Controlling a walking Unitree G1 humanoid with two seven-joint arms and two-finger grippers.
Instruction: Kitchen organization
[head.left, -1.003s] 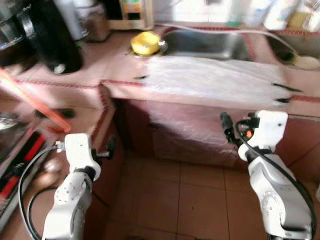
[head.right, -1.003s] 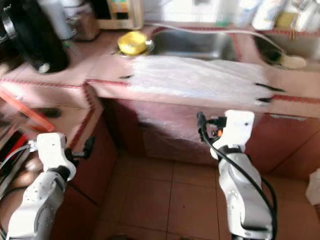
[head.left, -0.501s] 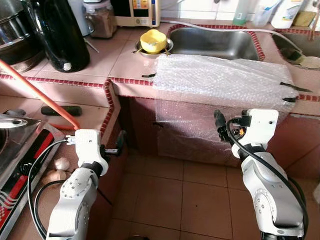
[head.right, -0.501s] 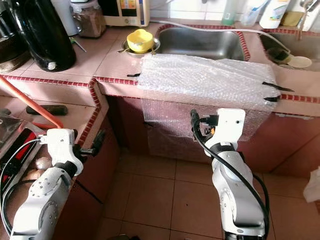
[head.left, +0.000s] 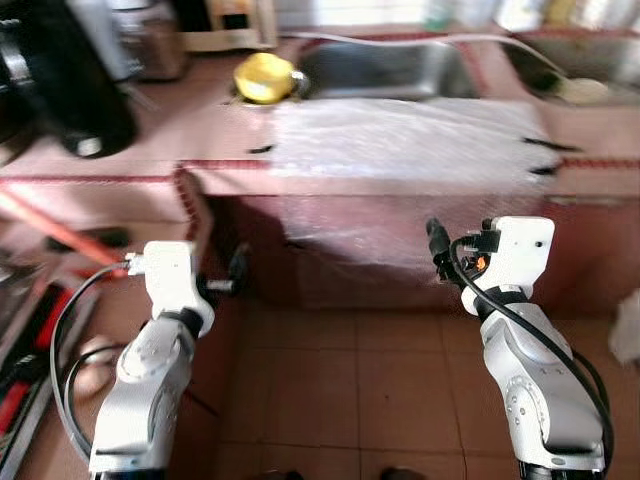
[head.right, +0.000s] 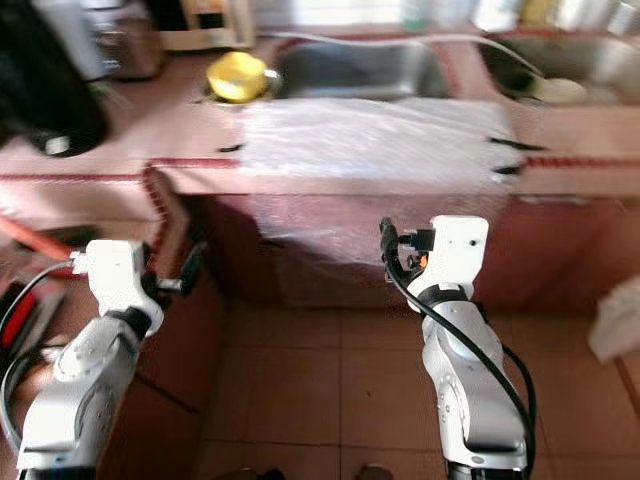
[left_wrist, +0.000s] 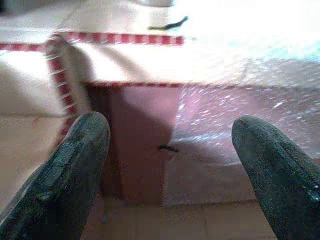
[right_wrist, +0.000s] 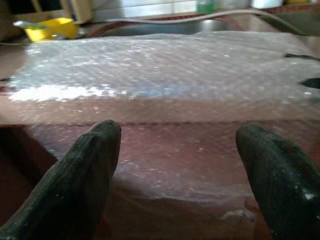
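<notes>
A pink tiled counter (head.left: 200, 125) with red trim runs across the far side of a kitchen floored in reddish tiles (head.left: 340, 380), and the head views are somewhat blurred. A sheet of bubble wrap (head.left: 400, 140) lies on the counter in front of a steel sink (head.left: 385, 70) and hangs down over the counter's front face; dark strips of tape (head.left: 545, 158) sit at its right edge. A yellow bowl (head.left: 262, 77) stands just beside the sink's left corner, and a large black jug (head.left: 70, 90) stands further left on the counter. A thin white hose (head.left: 400, 40) runs along the back of the sink.

The left gripper (left_wrist: 170, 150) is held low in front of the counter's inner corner, its 2 fingers (left_wrist: 70, 170) spread wide with nothing between them; past them are the red-trimmed edge and the hanging wrap. The right gripper (right_wrist: 182, 165) is held in front of the draped wrap below the counter edge, not touching it, its 2 fingers (right_wrist: 85, 180) likewise spread apart and empty. Black cables (head.left: 520, 330) loop along both white arms
</notes>
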